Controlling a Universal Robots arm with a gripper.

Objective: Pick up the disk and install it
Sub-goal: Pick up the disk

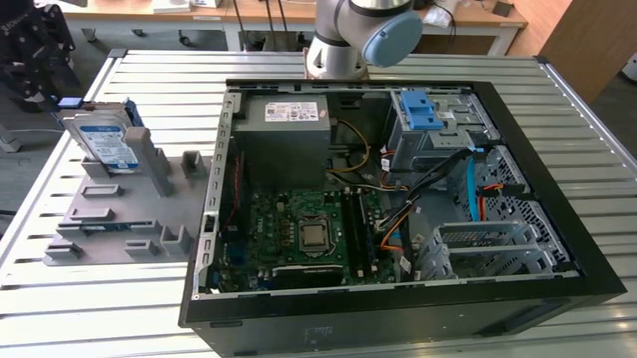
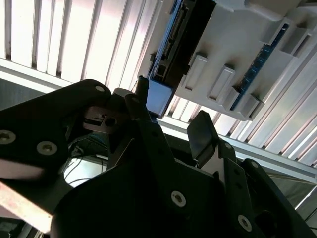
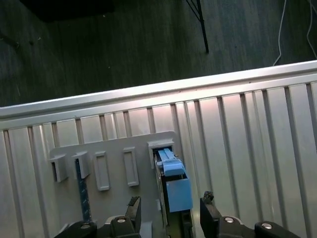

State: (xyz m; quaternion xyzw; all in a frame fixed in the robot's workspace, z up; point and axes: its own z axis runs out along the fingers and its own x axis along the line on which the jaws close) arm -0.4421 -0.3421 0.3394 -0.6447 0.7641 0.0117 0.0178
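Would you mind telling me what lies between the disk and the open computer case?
In the exterior view, the stretch between the disk and the computer case is taken up by the grey holder the disk stands in, with its other upright tabs.

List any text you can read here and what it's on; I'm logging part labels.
Disk label: black print, too small to read.
Power supply sticker: print too small to read.
No other text is legible.
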